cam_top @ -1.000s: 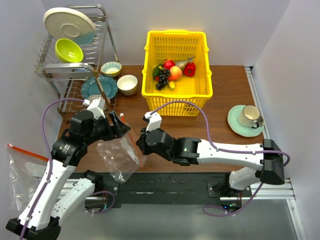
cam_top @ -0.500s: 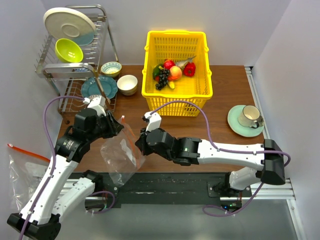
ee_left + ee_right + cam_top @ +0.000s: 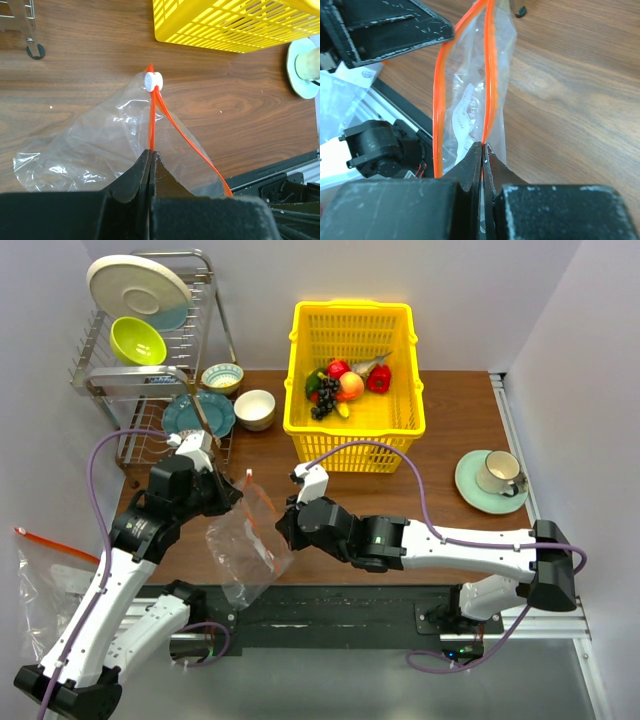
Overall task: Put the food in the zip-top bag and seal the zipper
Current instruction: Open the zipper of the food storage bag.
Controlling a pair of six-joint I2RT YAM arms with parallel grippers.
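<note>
Top external view puts the zip-top bag (image 3: 243, 550) at the near edge of the table (image 3: 450, 420), hanging between my two arms and partly over that edge. My left claw (image 3: 232, 492) is pinched together on one lip of the zipper (image 3: 153, 117), just below its white end piece (image 3: 153, 80). My right claw (image 3: 483, 146) is clamped on what looks like the other lip. The free strip bows away from each grip, so the mouth gapes a little.

The bag is thin, crinkly film, nearly weightless, limp and slick. I expect it to fold or twist if either lip is let go. The strip is its only stiff part, so that is the place to hold, since the bare film would slip or stretch. Pulling the lips apart too hard could, I judge, tear it at the end piece.

The food (image 3: 343, 382) lies in the yellow basket (image 3: 350, 448) on the far side, apart from the bag. Bare wood runs right of the bag as far as the cup and saucer (image 3: 497, 478). The dish rack (image 3: 140, 370) crowds my left arm, and the basket wall stands just beyond my right claw.
</note>
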